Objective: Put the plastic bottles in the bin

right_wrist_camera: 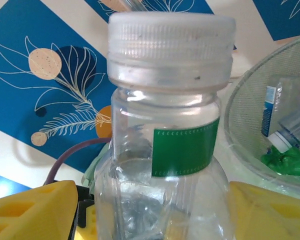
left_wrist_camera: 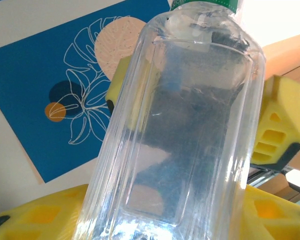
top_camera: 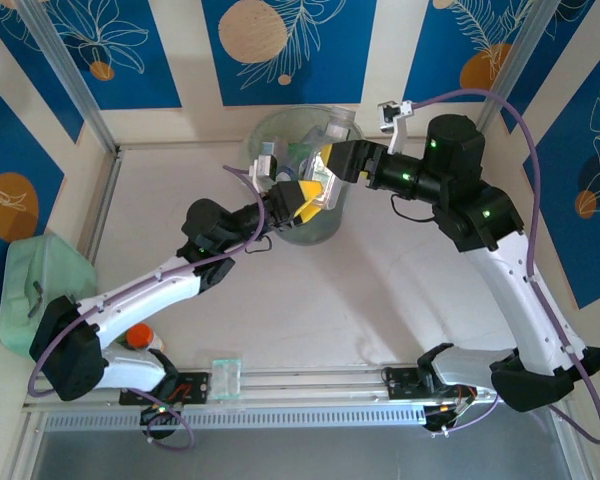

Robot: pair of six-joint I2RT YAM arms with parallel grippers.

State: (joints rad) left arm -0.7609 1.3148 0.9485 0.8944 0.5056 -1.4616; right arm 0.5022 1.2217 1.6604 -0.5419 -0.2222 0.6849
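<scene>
- The left gripper [top_camera: 302, 199] clamps the bottle [right_wrist_camera: 165, 145] over the bin [top_camera: 270, 125] at the table's 12 o'clock
- The right gripper [top_camera: 328, 165] straddles its body; grip unclear
- Opposing pulls could flick it beyond the rim

Both arms reaching inward, left claw [top_camera: 302, 198] gripping, right claw [top_camera: 329, 160] parted, claws adjacent
</scene>
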